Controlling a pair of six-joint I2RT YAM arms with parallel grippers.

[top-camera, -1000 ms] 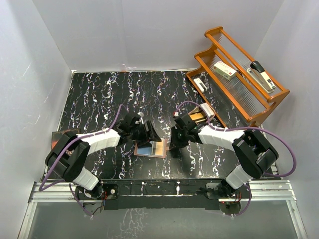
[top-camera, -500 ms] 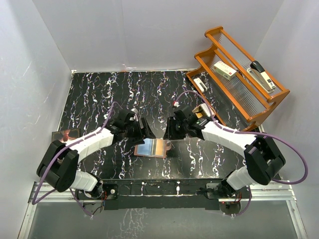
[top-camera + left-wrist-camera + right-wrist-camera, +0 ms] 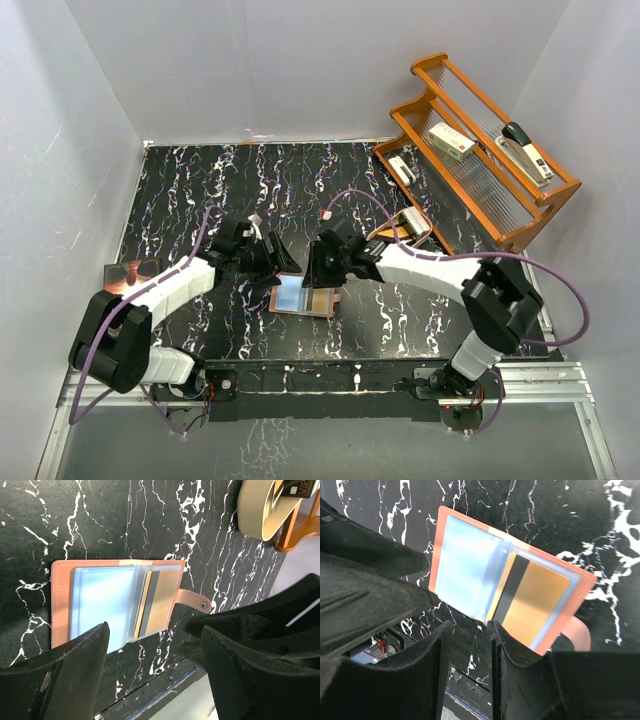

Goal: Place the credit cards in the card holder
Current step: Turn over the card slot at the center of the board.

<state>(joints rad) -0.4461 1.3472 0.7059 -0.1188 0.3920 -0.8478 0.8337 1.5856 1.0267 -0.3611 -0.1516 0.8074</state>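
Observation:
The card holder [image 3: 303, 297] lies open and flat on the black marbled table, near the front edge. In the left wrist view the card holder [image 3: 62, 605] has no card in its light blue left pocket. The orange-gold card [image 3: 162, 597] is in its right pocket, and the snap tab [image 3: 196, 601] sticks out beside it. The right wrist view shows the same empty blue pocket [image 3: 465, 570] and gold card [image 3: 537, 602]. My left gripper [image 3: 283, 260] is open and empty just beyond the holder. My right gripper [image 3: 314, 264] is narrowly open and empty above the holder's far edge.
A tan oval wooden dish [image 3: 410, 222] with something in it stands right of the holder and shows in the left wrist view [image 3: 257, 517]. A wooden rack [image 3: 480, 175] at the back right holds a stapler [image 3: 527, 150] and small boxes. A dark booklet [image 3: 130, 271] lies at the left edge.
The left gripper has drawn back from over the card holder and the right one has moved in over it, both moving left and away from the front edge. The right gripper moved left the most. The holder now shows for the most part, with only the gold card inside.

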